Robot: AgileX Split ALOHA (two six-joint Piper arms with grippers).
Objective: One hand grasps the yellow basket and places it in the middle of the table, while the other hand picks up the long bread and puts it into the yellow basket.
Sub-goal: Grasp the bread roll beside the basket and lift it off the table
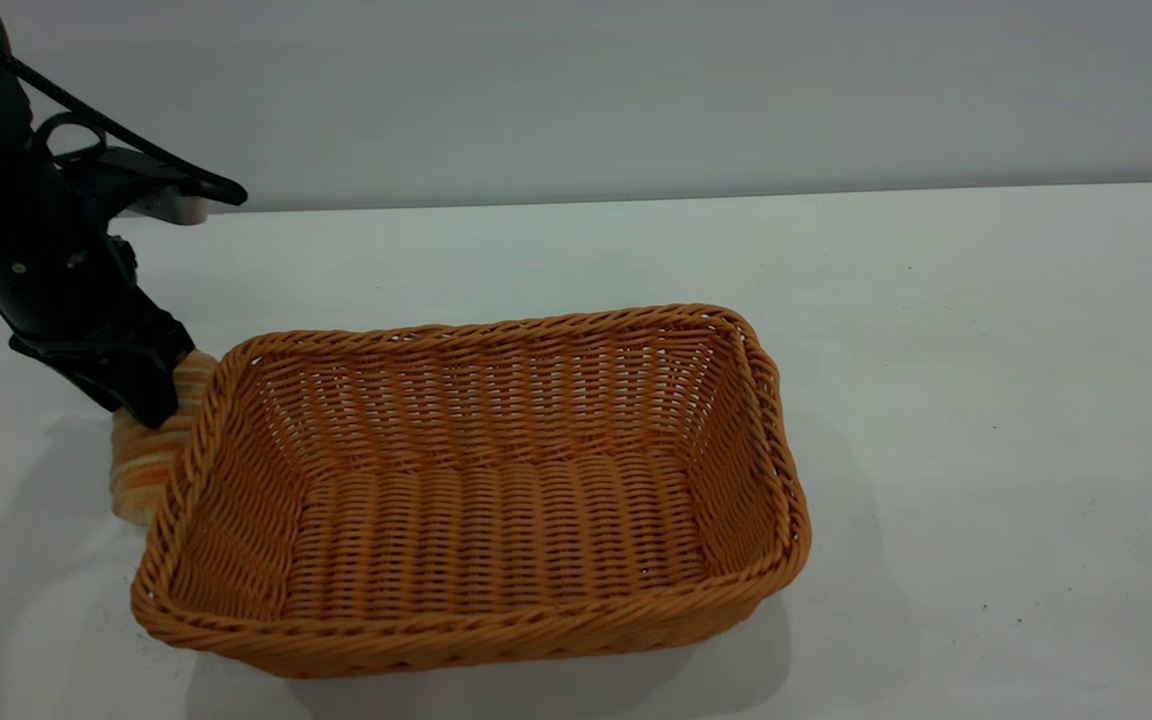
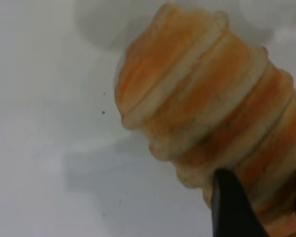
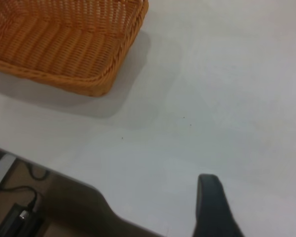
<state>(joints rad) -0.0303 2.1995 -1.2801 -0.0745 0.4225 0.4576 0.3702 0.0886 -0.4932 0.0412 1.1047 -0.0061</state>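
Note:
The yellow basket [image 1: 496, 325] stands empty on the white table [image 1: 986, 400], near the middle. The long bread [image 1: 141, 455], golden with pale stripes, lies just outside the basket's left wall, one end on the table. My left gripper [image 1: 151, 400] comes down onto the bread's upper end. In the left wrist view the long bread [image 2: 207, 103] fills the space between the two dark fingers [image 2: 229, 207], and the left gripper [image 2: 264, 185] is part open. My right gripper [image 3: 261, 195] hovers over bare table away from the yellow basket [image 3: 64, 44]. Only one finger [image 3: 212, 207] shows, with a wide gap beside it.
A table edge [image 3: 89, 185] runs near the right gripper, with cables and a small device [image 3: 17, 217] on the floor beyond it. A grey wall [image 1: 636, 90] backs the table. White surface stretches to the basket's right.

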